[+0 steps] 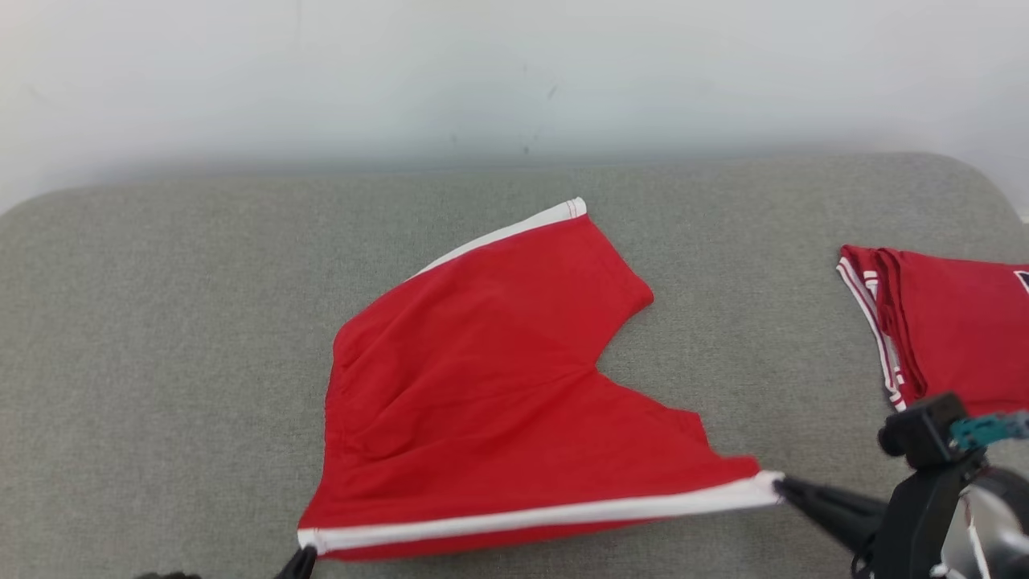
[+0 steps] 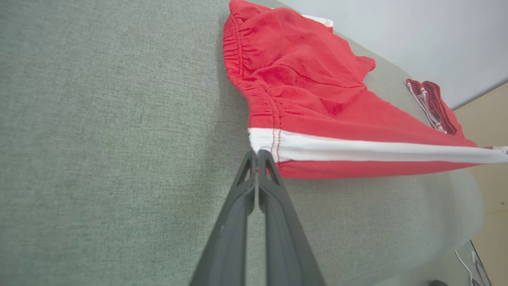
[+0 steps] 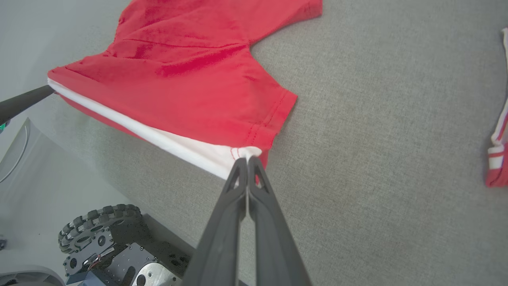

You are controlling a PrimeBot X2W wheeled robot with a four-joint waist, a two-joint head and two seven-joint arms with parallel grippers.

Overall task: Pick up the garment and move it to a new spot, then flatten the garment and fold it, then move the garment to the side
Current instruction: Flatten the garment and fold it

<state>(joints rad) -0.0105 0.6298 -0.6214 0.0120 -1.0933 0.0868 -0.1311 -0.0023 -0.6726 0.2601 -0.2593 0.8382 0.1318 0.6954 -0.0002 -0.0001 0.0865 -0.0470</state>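
Observation:
The garment is a pair of red shorts (image 1: pixel 498 378) with a white side stripe, spread on the grey cushion with both legs fanned apart. Its near edge is pulled taut between my two grippers. My left gripper (image 1: pixel 305 556) is shut on the waistband corner of the shorts (image 2: pixel 317 103), pinching the white stripe at its fingertips (image 2: pixel 257 154). My right gripper (image 1: pixel 781 485) is shut on the hem corner of the shorts (image 3: pixel 198 79), clamping the white stripe end (image 3: pixel 247 153). The left gripper's dark finger (image 3: pixel 24 101) also shows at the far left of the right wrist view.
A second red garment (image 1: pixel 940 322) with white trim lies folded at the cushion's right edge. The grey cushion (image 1: pixel 161 322) has open room to the left and behind the shorts. The robot's wheeled base (image 3: pixel 103 234) sits below the cushion's front edge. A pale wall rises behind.

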